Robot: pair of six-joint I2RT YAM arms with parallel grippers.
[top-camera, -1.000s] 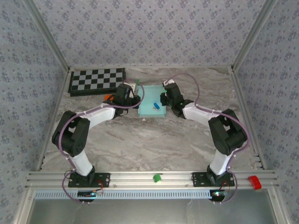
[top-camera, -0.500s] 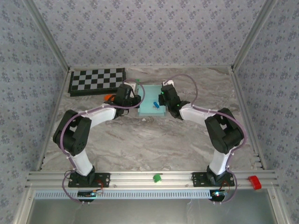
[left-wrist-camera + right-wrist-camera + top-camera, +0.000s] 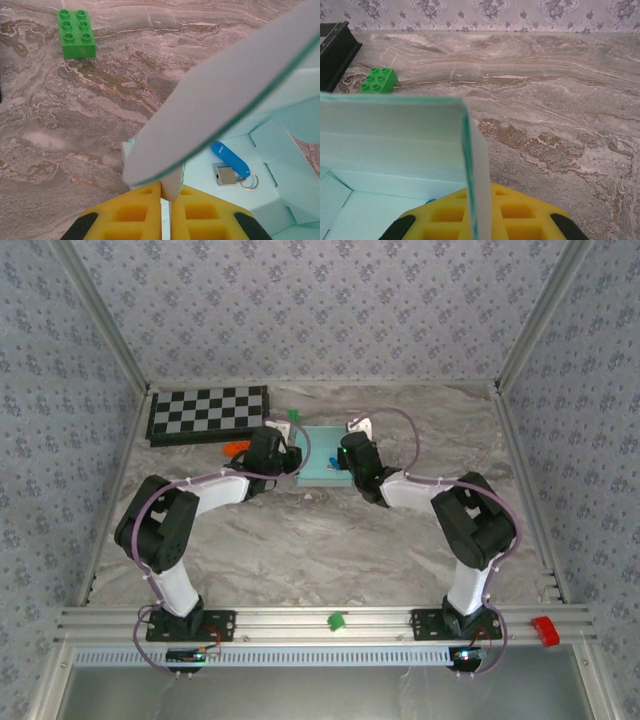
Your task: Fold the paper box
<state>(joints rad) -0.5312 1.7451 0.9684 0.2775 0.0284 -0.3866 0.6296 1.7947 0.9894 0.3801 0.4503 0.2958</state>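
Observation:
The paper box (image 3: 318, 458) is pale blue card, lying at the far middle of the table with its side flaps raised. My left gripper (image 3: 291, 456) is at its left edge; in the left wrist view the yellow fingers (image 3: 145, 210) are shut on a bent-up flap (image 3: 225, 90). My right gripper (image 3: 346, 457) is at its right edge, pinching the upright right wall (image 3: 479, 170) between its yellow pads. A blue key tag (image 3: 229, 158) with a small metal lock lies on the box floor.
A black-and-white checkerboard (image 3: 208, 412) lies at the far left. A green brick (image 3: 294, 415) sits just behind the box and an orange piece (image 3: 236, 448) left of my left gripper. A green block (image 3: 337, 621) and a red one (image 3: 544, 630) rest on the front rail.
My right gripper has barely moved at the box's right wall, and now pinches it. The left gripper has shifted a little while keeping its flap.

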